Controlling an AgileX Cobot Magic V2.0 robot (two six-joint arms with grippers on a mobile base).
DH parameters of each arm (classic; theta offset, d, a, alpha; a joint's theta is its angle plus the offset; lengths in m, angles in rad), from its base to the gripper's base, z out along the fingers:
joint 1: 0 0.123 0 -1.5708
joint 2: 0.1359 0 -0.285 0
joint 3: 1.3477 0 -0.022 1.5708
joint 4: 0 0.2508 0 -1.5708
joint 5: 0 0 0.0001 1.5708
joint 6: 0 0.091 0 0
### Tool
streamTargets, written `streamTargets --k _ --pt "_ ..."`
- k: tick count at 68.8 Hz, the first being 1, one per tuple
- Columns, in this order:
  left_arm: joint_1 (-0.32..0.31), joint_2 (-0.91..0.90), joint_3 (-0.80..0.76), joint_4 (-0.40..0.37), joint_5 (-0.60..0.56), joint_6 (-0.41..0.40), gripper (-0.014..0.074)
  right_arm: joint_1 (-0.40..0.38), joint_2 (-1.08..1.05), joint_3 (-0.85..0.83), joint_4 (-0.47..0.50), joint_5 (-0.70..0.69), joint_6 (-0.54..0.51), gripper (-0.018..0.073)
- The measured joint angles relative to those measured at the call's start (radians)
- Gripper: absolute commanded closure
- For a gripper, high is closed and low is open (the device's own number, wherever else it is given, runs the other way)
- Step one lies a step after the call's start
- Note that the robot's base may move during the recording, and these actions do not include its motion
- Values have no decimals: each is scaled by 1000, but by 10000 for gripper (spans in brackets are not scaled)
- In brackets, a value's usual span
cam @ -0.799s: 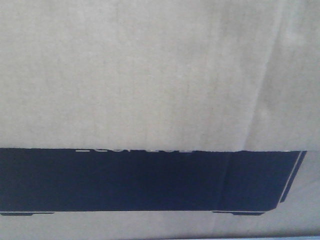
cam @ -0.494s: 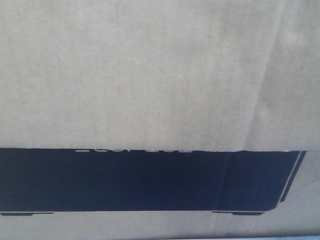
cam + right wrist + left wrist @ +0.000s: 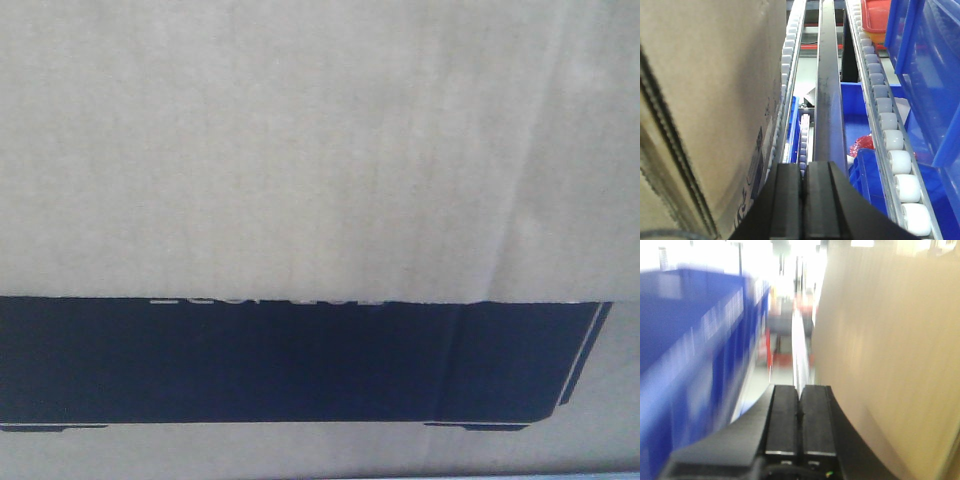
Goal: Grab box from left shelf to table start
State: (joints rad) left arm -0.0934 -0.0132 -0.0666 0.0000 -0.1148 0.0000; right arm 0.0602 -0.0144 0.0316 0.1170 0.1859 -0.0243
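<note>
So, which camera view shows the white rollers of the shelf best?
The right wrist view: two sharp rows of white rollers run between the box and the blue bins. The left wrist view is blurred and shows only a pale strip beside the box. The front view shows only the box face.

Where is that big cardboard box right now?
The cardboard box fills the front view, very close up. The wrist views show it between a blue bin on its left and the shelf's row of white rollers on its right.
</note>
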Motion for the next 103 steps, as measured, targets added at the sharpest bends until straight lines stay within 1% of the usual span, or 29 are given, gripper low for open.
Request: streamTargets --k 9,14,19,25,31,35,38,41,46,48,51,54,57,62,67,79,87,100,103 --pt "0 0 -146 0 69 0 695 0 0 0 0 0 0 502" --pt "0 5 -241 0 144 0 694 0 0 0 0 0 0 502" --pt "0 32 -350 0 256 0 693 0 0 0 0 0 0 502" --pt "-2 75 -447 0 359 0 691 0 0 0 0 0 0 502" --pt "-6 118 -512 0 456 0 685 0 0 0 0 0 0 502" --pt "-12 147 -545 0 502 0 671 0 0 0 0 0 0 502" --pt "-16 171 -567 -6 545 0 636 0 0 0 0 0 0 502" --pt "-20 189 -587 -6 579 0 582 0 0 0 0 0 0 502" --pt "-34 229 -617 -6 629 0 450 0 0 0 0 0 0 502" --pt "-40 244 -628 -6 647 0 370 0 0 0 0 0 0 502" --pt "-49 267 -644 -6 671 0 281 0 0 0 0 0 0 502" --pt "-59 289 -661 -9 690 0 220 0 0 0 0 0 0 502" --pt "-69 312 -683 -14 711 0 192 0 0 0 0 0 0 502" --pt "-82 352 -721 -26 747 0 192 0 0 0 0 0 0 502" --pt "-92 403 -771 -47 808 0 192 0 0 0 0 -2 0 502" --pt "-105 565 -929 -93 1009 0 192 0 0 0 0 -10 0 502" --pt "-106 675 -1015 -97 1123 0 196 0 0 0 0 -18 0 502" --pt "-106 843 -1099 -97 1231 0 206 0 0 0 0 -34 0 502" --pt "-106 877 -1114 -97 1256 -12 206 0 0 0 0 -42 0 502"
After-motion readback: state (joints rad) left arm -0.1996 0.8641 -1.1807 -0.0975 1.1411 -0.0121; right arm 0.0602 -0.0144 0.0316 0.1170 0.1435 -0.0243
